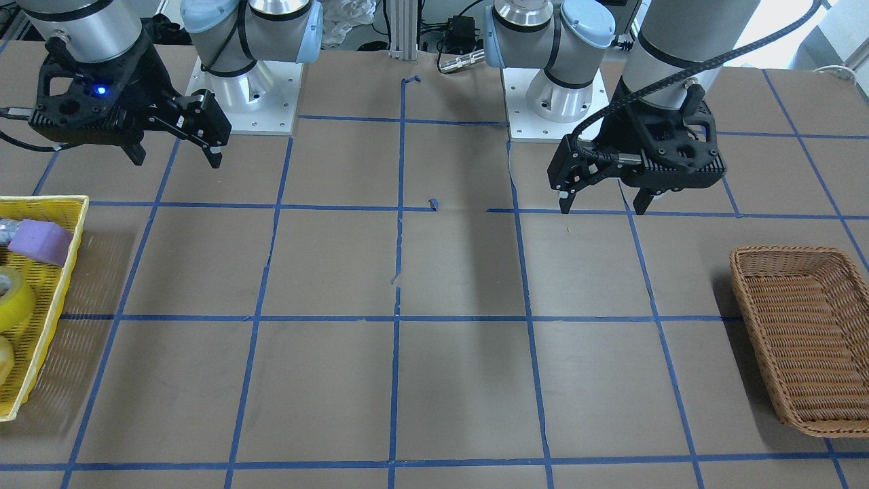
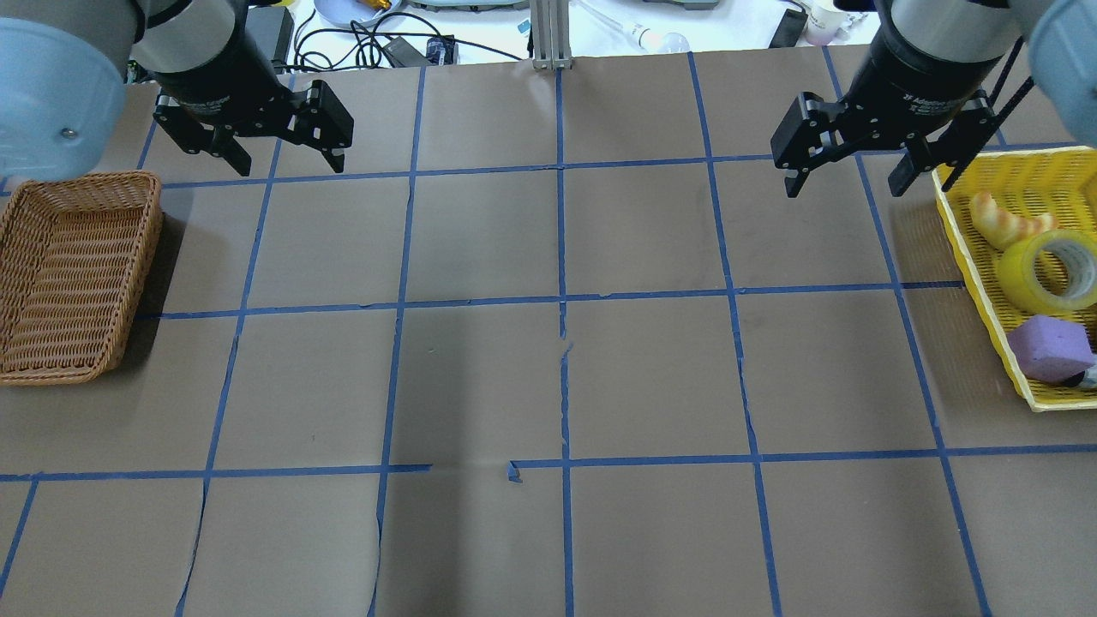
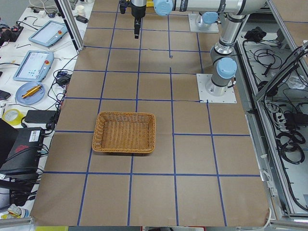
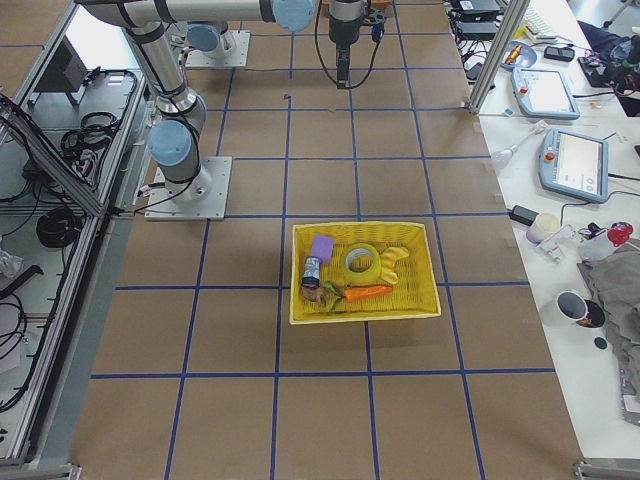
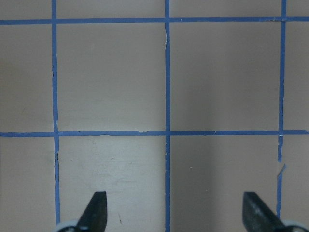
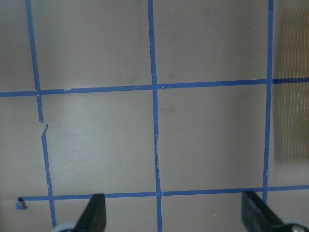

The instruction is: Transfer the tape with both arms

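The yellow tape roll (image 2: pixel 1022 276) lies in a yellow basket (image 2: pixel 977 266) at the table's right end, beside a purple block (image 2: pixel 1050 347). It also shows in the front view (image 1: pixel 15 297) and the right side view (image 4: pixel 349 262). My right gripper (image 2: pixel 844 184) is open and empty, hanging above the table just left of that basket; it also shows in the front view (image 1: pixel 178 159). My left gripper (image 2: pixel 287 163) is open and empty above the table near the wicker basket (image 2: pixel 51 351); it also shows in the front view (image 1: pixel 601 204). Both wrist views show only open fingertips over the taped table.
The wicker basket (image 1: pixel 747 261) has nothing in it. The yellow basket (image 4: pixel 360 315) also holds a bread-like piece (image 2: pixel 1003 223), a carrot (image 4: pixel 365 293) and a small can. Blue tape lines grid the brown table. Both arm bases (image 1: pixel 251 88) stand at the robot's side.
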Tool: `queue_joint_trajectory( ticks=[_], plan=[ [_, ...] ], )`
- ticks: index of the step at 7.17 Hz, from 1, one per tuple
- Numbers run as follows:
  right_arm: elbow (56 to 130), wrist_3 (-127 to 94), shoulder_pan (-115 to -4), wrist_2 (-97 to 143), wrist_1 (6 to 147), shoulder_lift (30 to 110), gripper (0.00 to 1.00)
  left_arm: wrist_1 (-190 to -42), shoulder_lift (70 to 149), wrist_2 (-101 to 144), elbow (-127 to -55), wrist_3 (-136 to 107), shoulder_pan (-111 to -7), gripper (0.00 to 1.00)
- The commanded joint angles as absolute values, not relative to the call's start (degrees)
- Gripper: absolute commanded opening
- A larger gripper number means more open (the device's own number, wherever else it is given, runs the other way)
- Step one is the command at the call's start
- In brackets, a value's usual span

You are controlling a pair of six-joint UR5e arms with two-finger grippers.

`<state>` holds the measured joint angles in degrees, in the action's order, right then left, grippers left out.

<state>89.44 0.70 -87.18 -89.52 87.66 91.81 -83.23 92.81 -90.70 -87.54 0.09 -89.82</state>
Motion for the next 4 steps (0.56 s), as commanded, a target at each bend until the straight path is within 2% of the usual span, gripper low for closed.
queue_joint_trajectory(
  ticks=[1,4],
  plan=[
    [89.39,0.70,-87.19,-89.74,86.76,91.76,1.00,-83.23,92.81,-90.70,-87.54,0.09,-89.82,1.00],
    [89.47,0.70,-87.19,-89.47,86.75,91.85,1.00,-83.23,92.81,-90.70,-87.54,0.09,-89.82,1.00]
  ],
)
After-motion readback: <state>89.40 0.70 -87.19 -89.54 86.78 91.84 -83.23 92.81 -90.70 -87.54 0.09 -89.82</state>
